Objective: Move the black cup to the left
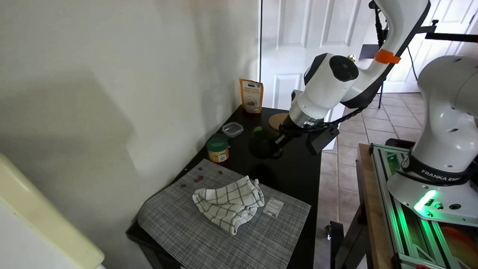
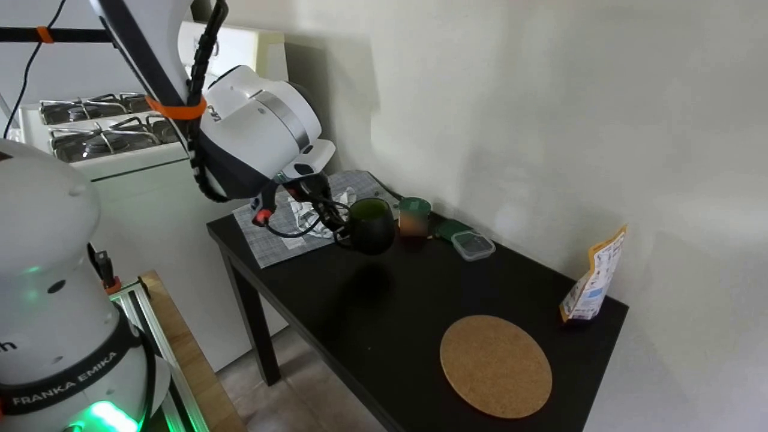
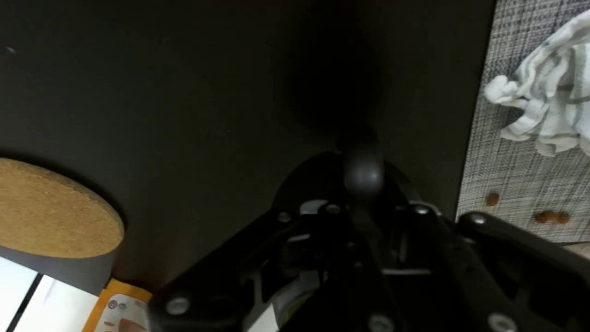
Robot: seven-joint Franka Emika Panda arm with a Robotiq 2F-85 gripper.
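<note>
While a checked towel (image 1: 233, 203) lies on the mat (image 1: 175, 216) near me, the gripper (image 1: 280, 140) pinches the black cup (image 1: 259, 146) by its handle (image 1: 281, 153) above the table (image 1: 298, 162), right of the green-lidded jar (image 1: 218, 149); an orange pouch (image 1: 251, 96) stands far back.

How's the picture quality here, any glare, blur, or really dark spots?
In both exterior views, the base light glares green; in an exterior view, the green-topped jar has a blurred lower half, and a dark shadow lies below the black cup; the wrist view is dark, detail lost against the black table.
</note>
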